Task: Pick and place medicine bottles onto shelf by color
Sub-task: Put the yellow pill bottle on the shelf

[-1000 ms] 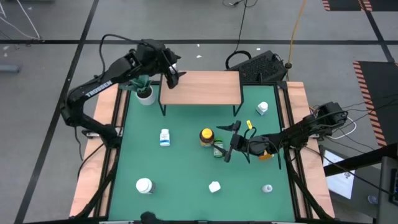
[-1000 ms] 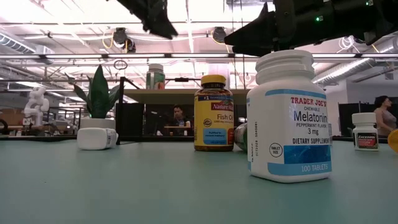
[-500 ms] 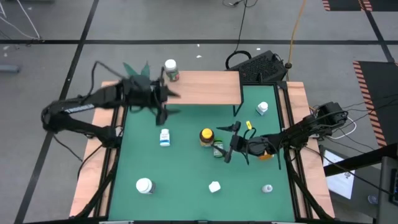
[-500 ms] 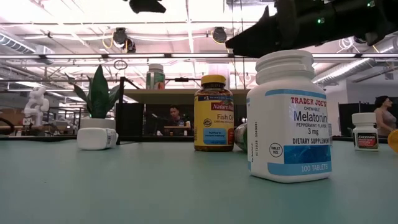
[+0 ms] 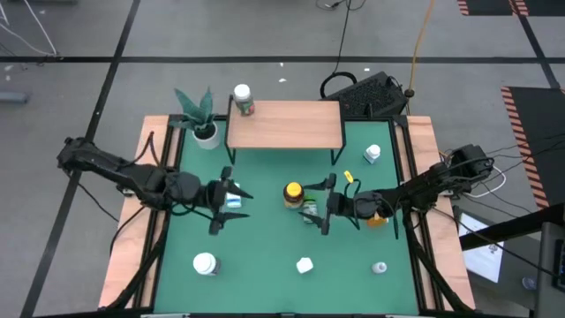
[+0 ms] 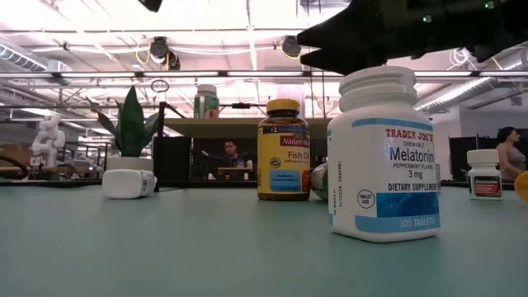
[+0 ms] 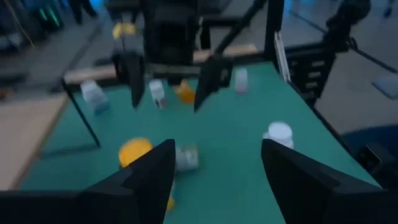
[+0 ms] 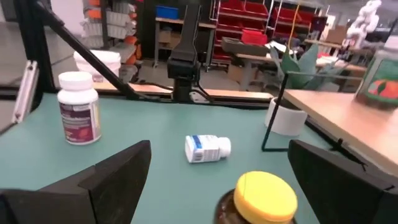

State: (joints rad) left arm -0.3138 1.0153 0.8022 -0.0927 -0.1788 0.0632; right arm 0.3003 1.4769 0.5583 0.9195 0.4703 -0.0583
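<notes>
**Left arm over the lying white bottle; right arm at the amber one**

High view: your left gripper [image 5: 222, 200] sits high over the table, fingers partly open and empty. The white bottle with the blue label [image 5: 233, 196] lies on its side between them, long axis running toward the shelf [image 5: 284, 124]. One bottle [image 5: 242, 99] already stands on the shelf's left corner. Your right gripper [image 5: 323, 204] is open too, holding nothing, just beside the amber bottle [image 5: 293, 193].

Low view: the amber bottle stands upright; the lying bottle [image 6: 128, 183] is well to its left.

Left wrist view: fingers apart, nothing between them.

Right wrist view: fingers wide — the yellow cap [image 8: 267, 195] sits between them, untouched.
</notes>
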